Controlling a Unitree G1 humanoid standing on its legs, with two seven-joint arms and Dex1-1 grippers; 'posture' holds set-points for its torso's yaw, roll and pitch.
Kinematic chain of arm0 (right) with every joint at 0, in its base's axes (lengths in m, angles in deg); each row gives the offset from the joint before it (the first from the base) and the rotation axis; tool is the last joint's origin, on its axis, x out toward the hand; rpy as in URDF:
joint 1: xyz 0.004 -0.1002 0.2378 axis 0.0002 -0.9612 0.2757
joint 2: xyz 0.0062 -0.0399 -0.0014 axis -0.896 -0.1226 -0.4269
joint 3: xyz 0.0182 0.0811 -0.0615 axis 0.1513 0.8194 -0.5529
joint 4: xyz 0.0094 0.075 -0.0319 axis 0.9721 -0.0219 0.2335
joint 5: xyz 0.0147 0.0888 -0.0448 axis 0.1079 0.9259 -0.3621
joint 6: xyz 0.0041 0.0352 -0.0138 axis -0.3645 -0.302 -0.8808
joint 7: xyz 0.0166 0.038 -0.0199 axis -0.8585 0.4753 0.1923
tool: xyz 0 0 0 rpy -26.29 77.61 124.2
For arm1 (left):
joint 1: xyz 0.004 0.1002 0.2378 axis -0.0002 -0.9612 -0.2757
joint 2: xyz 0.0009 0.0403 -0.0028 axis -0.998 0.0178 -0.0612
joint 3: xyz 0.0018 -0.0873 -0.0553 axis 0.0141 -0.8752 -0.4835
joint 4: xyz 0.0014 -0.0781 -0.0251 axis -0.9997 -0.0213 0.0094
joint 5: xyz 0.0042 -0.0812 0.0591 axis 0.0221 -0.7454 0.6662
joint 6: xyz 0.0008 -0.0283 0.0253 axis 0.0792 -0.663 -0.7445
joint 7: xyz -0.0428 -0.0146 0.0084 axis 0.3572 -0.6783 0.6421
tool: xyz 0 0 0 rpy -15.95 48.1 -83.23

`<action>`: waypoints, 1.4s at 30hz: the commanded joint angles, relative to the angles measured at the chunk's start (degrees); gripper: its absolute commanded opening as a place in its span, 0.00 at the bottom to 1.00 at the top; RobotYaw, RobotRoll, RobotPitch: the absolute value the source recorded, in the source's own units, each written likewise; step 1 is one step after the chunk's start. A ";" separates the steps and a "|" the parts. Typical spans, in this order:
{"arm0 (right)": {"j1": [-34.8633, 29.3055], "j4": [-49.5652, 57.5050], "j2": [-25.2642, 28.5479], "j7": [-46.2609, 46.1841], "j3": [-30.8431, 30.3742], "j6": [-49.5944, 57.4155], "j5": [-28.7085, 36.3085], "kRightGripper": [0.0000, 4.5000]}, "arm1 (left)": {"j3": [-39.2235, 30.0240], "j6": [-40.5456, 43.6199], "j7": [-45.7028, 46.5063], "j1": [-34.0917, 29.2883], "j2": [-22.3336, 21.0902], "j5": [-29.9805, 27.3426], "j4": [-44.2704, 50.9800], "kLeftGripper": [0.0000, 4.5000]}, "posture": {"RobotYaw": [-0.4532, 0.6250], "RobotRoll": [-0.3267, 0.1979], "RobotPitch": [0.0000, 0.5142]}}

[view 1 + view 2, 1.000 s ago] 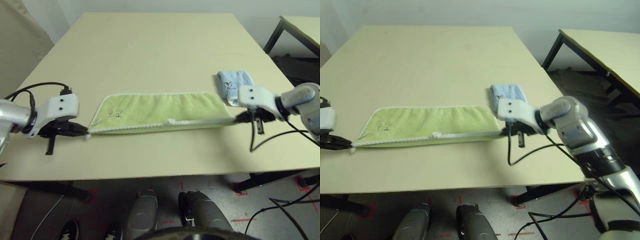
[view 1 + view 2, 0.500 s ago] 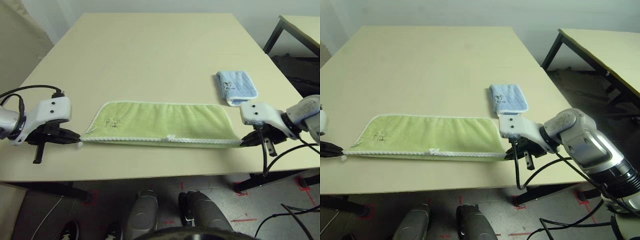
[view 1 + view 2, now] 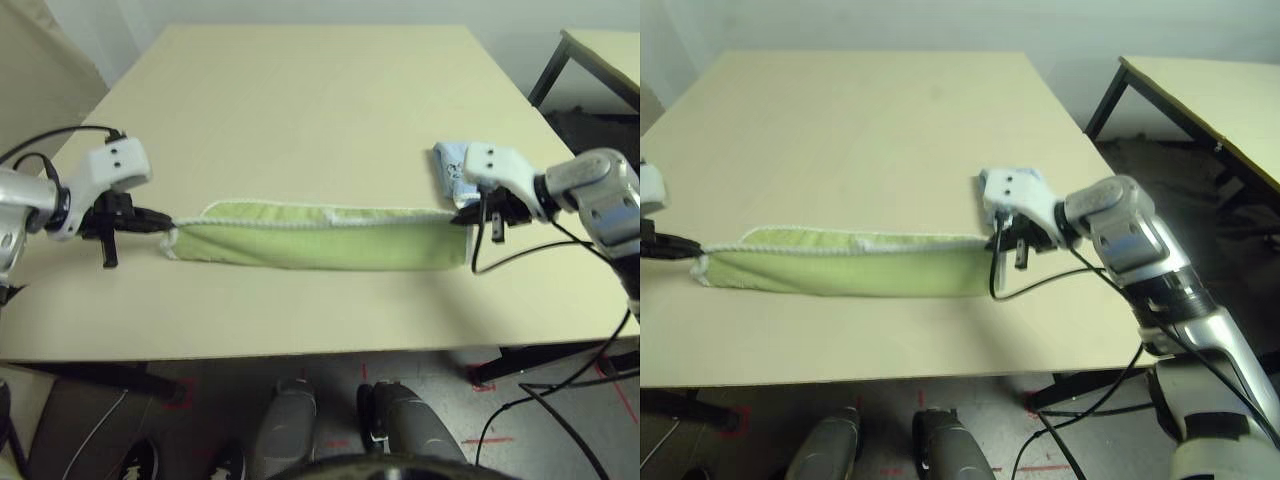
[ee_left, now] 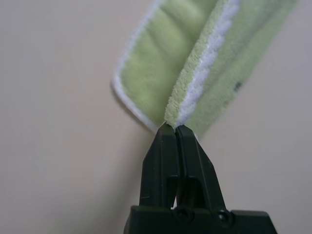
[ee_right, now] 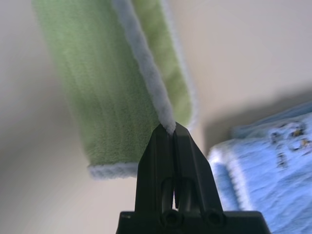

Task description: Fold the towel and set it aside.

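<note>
Now both arms have carried the towel's near edge up and toward twelve o'clock; the left gripper and right gripper each stay pinched tight on a corner; the towel stretches between them, partly lifted off the table; the lengthwise fold looks underway, blue cloth at three o'clock.

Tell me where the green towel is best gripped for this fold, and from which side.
At its two short ends, on the white-stitched edge of the towel, each approached from outboard. It is long and limp, so end pinches keep it taut. The left end effector and right end effector are shut on exactly those edges.
</note>
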State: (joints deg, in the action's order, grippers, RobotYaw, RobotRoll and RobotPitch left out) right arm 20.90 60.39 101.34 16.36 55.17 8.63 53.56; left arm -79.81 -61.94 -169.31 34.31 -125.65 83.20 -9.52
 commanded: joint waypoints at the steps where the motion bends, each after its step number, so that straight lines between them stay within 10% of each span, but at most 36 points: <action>1: 1.24 -4.80 -1.05 -1.32 -0.30 -2.91 -2.05 0.00 | 2.66 -4.98 0.51 3.83 1.92 4.17 -7.69 0.01 | 0.53 0.62 0.22; 13: -3.55 5.51 4.09 8.04 1.29 3.08 2.03 0.00 | 1.11 -4.84 -6.75 3.17 3.52 1.19 -9.52 0.01 | 0.51 0.62 0.22; 25: -10.10 28.57 22.78 17.85 -7.10 15.55 20.31 0.00 | -0.40 13.63 -13.16 -30.57 -21.89 -22.63 29.18 0.01 | 0.53 0.62 0.24; 32: -10.49 34.45 33.34 17.85 -13.53 15.87 29.31 0.00 | -7.54 15.33 -13.16 -44.08 -28.93 -29.89 36.05 0.01 | 0.54 0.62 0.24; 42: -6.44 26.88 21.61 15.01 -7.57 18.18 25.23 0.00 | -6.56 12.52 -12.30 -33.40 -22.07 -21.34 26.02 0.01 | 0.54 0.62 0.24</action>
State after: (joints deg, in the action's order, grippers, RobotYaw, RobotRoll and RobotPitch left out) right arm 13.34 88.70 123.72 32.70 45.33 26.37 79.86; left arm -87.91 -47.82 -181.96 -0.65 -148.45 59.01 19.35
